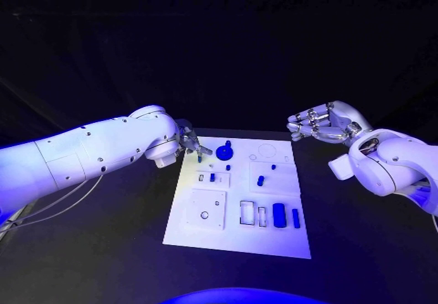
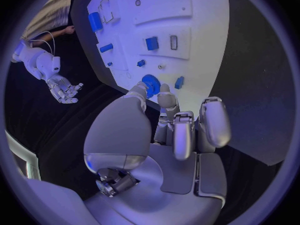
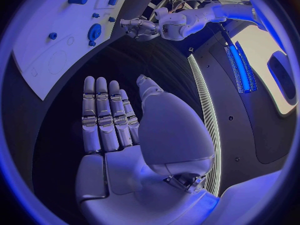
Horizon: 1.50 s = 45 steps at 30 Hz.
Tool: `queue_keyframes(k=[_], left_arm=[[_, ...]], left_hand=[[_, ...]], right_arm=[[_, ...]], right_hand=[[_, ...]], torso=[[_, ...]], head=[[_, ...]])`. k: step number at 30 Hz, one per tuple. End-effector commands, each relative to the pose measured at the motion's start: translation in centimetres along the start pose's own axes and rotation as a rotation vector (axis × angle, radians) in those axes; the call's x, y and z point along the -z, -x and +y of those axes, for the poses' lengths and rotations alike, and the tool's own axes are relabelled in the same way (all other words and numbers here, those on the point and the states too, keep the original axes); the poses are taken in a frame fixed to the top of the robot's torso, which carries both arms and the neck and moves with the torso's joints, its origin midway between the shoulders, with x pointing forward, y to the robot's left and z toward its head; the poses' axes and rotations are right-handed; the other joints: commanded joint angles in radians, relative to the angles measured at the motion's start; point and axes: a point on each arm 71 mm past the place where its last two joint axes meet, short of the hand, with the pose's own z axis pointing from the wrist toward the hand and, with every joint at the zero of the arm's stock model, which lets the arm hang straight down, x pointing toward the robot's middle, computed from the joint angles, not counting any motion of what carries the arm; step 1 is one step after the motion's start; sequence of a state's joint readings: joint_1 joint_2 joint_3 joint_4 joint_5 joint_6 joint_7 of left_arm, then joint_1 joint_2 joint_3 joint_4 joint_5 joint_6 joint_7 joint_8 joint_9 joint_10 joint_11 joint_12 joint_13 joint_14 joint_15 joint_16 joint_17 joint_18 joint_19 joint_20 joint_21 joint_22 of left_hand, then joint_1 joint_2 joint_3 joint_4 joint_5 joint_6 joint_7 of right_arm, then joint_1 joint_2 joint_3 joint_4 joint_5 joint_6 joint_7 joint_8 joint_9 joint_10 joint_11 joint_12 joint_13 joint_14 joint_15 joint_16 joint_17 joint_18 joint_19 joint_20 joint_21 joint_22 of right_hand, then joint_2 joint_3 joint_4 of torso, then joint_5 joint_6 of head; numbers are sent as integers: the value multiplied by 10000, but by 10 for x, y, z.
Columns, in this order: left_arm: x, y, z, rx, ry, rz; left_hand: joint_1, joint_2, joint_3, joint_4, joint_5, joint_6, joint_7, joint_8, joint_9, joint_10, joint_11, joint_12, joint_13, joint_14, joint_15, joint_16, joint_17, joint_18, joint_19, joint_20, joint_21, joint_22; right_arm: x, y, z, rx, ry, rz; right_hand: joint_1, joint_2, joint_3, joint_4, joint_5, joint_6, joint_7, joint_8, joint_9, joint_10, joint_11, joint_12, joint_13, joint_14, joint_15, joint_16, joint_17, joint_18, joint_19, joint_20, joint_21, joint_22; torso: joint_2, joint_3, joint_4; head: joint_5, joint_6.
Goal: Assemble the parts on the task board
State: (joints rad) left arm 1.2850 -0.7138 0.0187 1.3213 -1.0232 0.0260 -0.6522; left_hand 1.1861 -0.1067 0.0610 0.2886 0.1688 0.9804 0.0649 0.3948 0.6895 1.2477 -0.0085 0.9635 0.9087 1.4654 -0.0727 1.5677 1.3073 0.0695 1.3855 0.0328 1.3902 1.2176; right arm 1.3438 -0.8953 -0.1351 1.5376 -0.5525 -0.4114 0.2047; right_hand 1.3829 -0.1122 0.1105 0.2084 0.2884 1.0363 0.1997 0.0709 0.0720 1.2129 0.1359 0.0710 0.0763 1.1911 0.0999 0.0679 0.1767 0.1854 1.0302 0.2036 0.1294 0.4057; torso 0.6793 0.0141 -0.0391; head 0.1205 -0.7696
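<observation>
Blue parts (image 1: 278,215) lie on the task board (image 1: 237,244); small, stiff, likely light, best pinched sideways. Left hand (image 1: 191,146) hovers, grasp unclear; right hand (image 1: 319,123) empty, fingers apart.

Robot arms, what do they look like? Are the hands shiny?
Both arms are fat, smooth white shells with small dark screw dots. The left arm has thin cables hanging under it. The right arm is just as round. The left hand and right hand are silvery metal, with jointed fingers.
</observation>
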Motion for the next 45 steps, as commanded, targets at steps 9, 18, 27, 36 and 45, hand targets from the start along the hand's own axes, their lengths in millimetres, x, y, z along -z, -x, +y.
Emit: queue_keyframes(k=[9, 18, 27, 36, 45], left_arm=[[-17, 13, 1, -1063, 319, -249], [-27, 12, -1, -1410, 640, -183], [-32, 10, -2, -1829, 859, 12], [-35, 5, -2, -1947, 939, 309], [-36, 1, -2, -1909, 962, 593]], left_hand=[[117, 46, -195, 35, 33, -7, 19, -92, -172, -74, 36, -68, -97, 1054, 90, 31, 2635, 61, -32, 32, -45, 31], [-66, 182, -433, 50, 30, 78, 19, -133, -319, -17, 40, 29, -54, 1054, 99, 31, 2635, 57, -8, 49, -33, 64], [-230, 272, -637, 52, 30, 143, 9, -144, -416, 37, 35, 131, 5, 1054, 96, 31, 2635, 39, 44, 52, 13, 153], [-311, 346, -747, 48, 36, 218, -14, -123, -463, 146, 17, 315, 165, 1054, 85, 31, 2635, 13, 114, 50, 81, 280], [-346, 506, -821, 43, 44, 293, -44, -105, -521, 224, -10, 442, 257, 1054, 64, 31, 2635, -1, 155, 42, 122, 354]], right_arm=[[0, -2, 0, -36, 25, 193], [0, -3, 0, -37, 30, 214], [0, -4, 0, -43, 42, 241], [-1, -5, 0, -51, 55, 270], [-1, -6, 1, -57, 67, 292]], right_hand=[[-54, 17, -21, -16, 46, -81, -13, -21, 7, -88, -1, -2, -16, -69, 0, -63, -13, -33, -35, 57, -69, -16], [-54, 17, -21, -16, 46, -81, -13, -21, 7, -88, -1, -2, -16, -69, 0, -63, -13, -33, -35, 57, -69, -16], [-54, 17, -21, -16, 46, -81, -13, -21, 7, -88, -1, -2, -16, -69, 0, -63, -13, -33, -35, 57, -69, -16], [-45, 33, -21, -38, 59, -80, -13, -18, 9, -89, -2, 0, -16, -76, 0, -58, -26, -30, -36, 60, -80, -38], [-45, 33, -21, -38, 59, -80, -13, -18, 9, -89, -2, 0, -16, -76, 0, -58, -26, -30, -36, 60, -80, -38]], torso=[[9, -4, -6], [12, -8, -21], [6, -8, -6], [1, 4, -13], [-1, 2, -5]], head=[[48, 31], [57, 14], [36, -20], [46, -49], [38, -49]])
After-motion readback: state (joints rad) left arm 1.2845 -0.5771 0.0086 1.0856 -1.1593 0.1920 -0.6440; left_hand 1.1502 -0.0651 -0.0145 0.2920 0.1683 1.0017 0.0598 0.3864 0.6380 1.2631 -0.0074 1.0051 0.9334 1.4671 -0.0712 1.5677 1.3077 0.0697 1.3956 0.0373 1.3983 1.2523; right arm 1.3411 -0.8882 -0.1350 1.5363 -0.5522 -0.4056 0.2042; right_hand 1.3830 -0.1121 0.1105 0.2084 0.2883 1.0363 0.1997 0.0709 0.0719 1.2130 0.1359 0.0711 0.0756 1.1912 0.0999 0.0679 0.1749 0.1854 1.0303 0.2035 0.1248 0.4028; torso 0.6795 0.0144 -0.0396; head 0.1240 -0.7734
